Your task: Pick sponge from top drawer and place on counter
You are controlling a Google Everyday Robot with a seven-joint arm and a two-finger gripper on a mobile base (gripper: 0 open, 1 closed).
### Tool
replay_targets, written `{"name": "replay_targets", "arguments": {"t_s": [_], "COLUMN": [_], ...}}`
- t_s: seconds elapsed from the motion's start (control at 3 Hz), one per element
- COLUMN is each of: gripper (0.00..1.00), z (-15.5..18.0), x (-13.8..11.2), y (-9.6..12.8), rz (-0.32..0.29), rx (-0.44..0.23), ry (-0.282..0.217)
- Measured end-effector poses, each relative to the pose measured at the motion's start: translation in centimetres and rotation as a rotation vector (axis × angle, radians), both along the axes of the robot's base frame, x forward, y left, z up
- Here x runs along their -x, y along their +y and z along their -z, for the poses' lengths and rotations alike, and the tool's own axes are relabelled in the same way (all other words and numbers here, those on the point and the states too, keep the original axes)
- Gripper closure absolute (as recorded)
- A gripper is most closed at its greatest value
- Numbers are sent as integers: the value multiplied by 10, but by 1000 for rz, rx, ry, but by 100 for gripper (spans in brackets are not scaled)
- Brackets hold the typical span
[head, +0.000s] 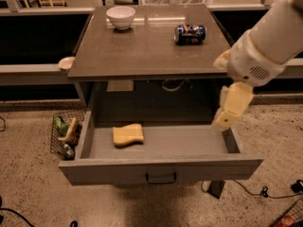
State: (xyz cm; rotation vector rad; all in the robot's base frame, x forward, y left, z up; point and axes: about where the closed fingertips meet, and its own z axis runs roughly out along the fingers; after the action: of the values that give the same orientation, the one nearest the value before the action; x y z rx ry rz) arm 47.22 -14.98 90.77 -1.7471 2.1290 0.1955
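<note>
With the reach in hand, the gripper [226, 91] hangs over the right end of the open top drawer [109, 171], fingers apart and empty, and must next travel left and down to the sponge [128, 135] lying flat inside.

Sponge [128, 135]: yellow, flat, roughly rectangular with wavy edges. It lies flat on the floor of the top drawer [199, 169], left of centre, clear of the walls.

Top drawer: grey, wide, shallow; stands open, with a small dark handle at the centre of its plain front.

Counter [142, 51]: glossy grey-brown, level, overhanging the cabinet.

Gripper [230, 104]: above the drawer's right rear corner, well apart from the sponge.
</note>
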Motion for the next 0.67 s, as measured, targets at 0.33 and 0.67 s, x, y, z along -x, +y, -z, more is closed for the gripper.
{"name": "replay_targets", "arguments": {"t_s": [0.33, 0.67], "gripper": [0, 0], "z": [40, 44], "x": [-6, -16], "y": [44, 61], "rz": [-10, 6], "rx": [-144, -204], "ry": [20, -15]}}
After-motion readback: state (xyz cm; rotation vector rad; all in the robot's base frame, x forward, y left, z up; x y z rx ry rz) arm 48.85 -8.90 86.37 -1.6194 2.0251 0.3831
